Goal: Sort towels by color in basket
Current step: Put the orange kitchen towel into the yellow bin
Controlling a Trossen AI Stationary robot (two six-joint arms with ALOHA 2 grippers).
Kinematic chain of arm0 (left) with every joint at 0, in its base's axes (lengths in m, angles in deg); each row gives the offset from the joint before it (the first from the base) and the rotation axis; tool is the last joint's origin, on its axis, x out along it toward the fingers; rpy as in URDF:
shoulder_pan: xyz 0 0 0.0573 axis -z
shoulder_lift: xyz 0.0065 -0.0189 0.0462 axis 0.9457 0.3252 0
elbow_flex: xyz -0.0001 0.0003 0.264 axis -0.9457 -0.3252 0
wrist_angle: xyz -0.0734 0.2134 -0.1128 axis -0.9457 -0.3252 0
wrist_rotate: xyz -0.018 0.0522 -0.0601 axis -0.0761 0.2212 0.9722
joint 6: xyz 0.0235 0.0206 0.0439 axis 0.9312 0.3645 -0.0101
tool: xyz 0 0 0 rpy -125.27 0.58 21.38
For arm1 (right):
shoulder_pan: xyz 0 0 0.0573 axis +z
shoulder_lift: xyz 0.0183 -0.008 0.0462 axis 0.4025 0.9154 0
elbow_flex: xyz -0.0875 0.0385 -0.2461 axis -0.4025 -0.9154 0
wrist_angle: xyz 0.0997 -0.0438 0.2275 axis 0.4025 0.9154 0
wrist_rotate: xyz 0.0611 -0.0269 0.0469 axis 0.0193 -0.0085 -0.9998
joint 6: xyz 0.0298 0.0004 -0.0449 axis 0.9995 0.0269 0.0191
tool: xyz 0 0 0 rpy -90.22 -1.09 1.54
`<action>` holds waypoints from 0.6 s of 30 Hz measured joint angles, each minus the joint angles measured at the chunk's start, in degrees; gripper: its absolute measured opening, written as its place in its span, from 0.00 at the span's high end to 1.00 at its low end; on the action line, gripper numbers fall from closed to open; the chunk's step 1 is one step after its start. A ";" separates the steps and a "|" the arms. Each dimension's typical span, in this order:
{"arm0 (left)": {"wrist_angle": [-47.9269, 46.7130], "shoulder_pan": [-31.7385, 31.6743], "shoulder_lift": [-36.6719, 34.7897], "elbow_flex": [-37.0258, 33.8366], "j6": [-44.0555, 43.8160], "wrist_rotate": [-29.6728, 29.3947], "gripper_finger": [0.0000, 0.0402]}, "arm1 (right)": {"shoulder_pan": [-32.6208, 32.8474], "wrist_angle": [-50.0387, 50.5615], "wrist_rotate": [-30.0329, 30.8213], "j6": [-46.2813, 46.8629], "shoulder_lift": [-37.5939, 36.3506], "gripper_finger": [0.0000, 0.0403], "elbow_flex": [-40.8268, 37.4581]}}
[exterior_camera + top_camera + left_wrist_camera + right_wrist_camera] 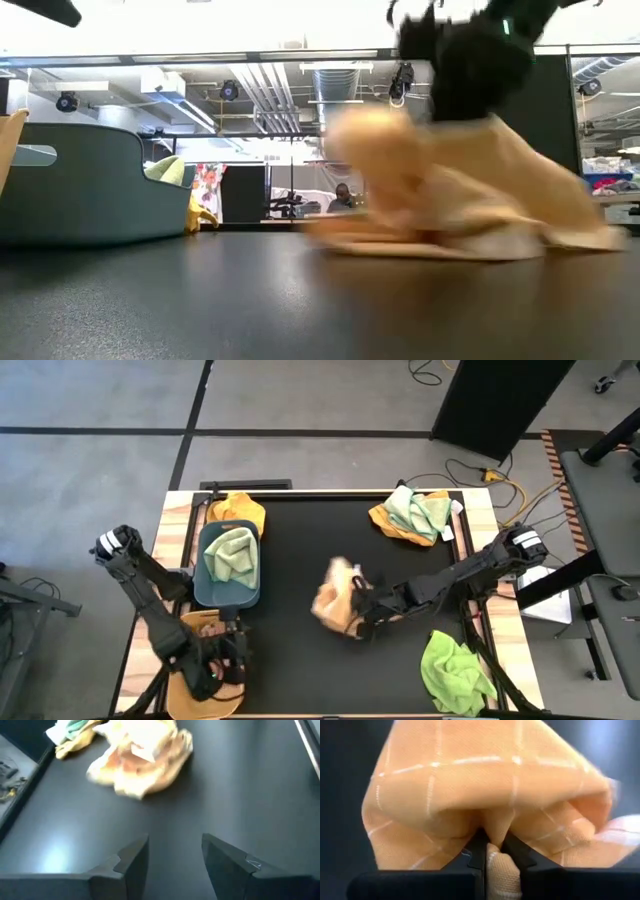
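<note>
Right gripper (492, 851) pinches a fold of the peach towel (335, 598) mid-table. Lift it clear before swinging, so no corner drags. Left gripper (175, 855) waits open near the front-left corner. The basket (203, 586) holds a mint towel (232, 553); nothing blocks the way.

peach towel (335, 600) bunched mid-table, mint towel (232, 555) in the basket, lime towel (455, 672) near right corner, orange-and-mint pile (412, 515) far right

Our right gripper (362, 603) reaches low to mid-table, fingers (479, 851) pinched on a towel (485, 795). Our left gripper (232, 657) waits near-left, fingers (131, 862) parted.
</note>
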State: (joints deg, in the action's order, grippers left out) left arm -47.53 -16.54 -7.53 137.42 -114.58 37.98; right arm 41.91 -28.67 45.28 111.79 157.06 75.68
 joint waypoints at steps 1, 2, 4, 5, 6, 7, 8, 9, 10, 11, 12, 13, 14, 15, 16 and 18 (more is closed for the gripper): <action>2.14 -1.18 0.00 -0.56 2.46 0.27 0.56 | 0.55 -4.36 0.48 -3.51 0.01 0.94 0.50; 4.31 -2.33 -0.02 -1.06 5.19 0.35 0.55 | 1.04 -8.86 0.54 -6.67 0.05 0.94 0.83; 10.11 -4.92 -0.03 -1.88 10.83 0.58 0.52 | 2.08 -15.84 0.68 -12.09 0.06 0.94 1.22; 13.15 -6.27 -0.04 -2.27 13.55 0.65 0.50 | 2.56 -18.57 0.80 -14.29 0.04 0.94 1.37; 15.90 -7.63 -0.04 -2.62 16.42 0.82 0.48 | 2.97 -20.53 0.87 -16.06 0.04 0.94 1.43; 18.80 -9.18 -0.04 -2.93 19.25 1.31 0.46 | 3.36 -21.53 0.85 -17.46 0.04 0.94 1.44; 21.82 -10.78 -0.04 -3.21 21.71 2.33 0.44 | 3.71 -21.83 0.87 -18.58 0.04 0.94 1.44; 24.19 -12.41 -0.04 -3.32 24.04 3.89 0.42 | 4.03 -21.93 0.88 -19.33 0.04 0.94 1.44; 26.05 -14.09 -0.04 -3.32 25.73 5.13 0.40 | 4.30 -21.95 0.86 -20.03 0.04 0.94 1.29; 27.77 -15.71 -0.04 -3.31 27.07 6.63 0.38 | 4.49 -21.58 0.87 -20.07 0.04 0.94 1.01; 29.44 -17.33 -0.04 -3.30 28.57 8.42 0.36 | 4.61 -20.96 0.95 -19.51 0.04 0.94 0.64; 30.83 -18.97 -0.04 -3.30 30.01 10.61 0.34 | 4.61 -20.02 0.93 -17.64 0.04 0.94 0.17; 31.99 -20.47 -0.04 -3.30 31.30 12.85 0.33 | 4.59 -18.46 0.97 -15.27 0.04 0.94 -0.32; 32.90 -21.88 -0.04 -3.30 32.03 14.79 0.32 | 4.57 -16.73 1.01 -12.51 0.04 0.93 -0.84; 33.87 -23.31 -0.02 -3.32 32.62 16.18 0.31 | 4.55 -15.37 1.02 -10.15 0.04 0.92 -1.47; 36.68 -25.71 0.55 -3.32 33.80 17.43 0.29 | 4.55 -14.81 1.13 -6.82 0.04 0.88 -3.40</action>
State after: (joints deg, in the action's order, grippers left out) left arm -10.85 -42.25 -6.98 134.10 -80.78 55.41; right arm 46.45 -43.48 46.41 104.97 157.10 72.28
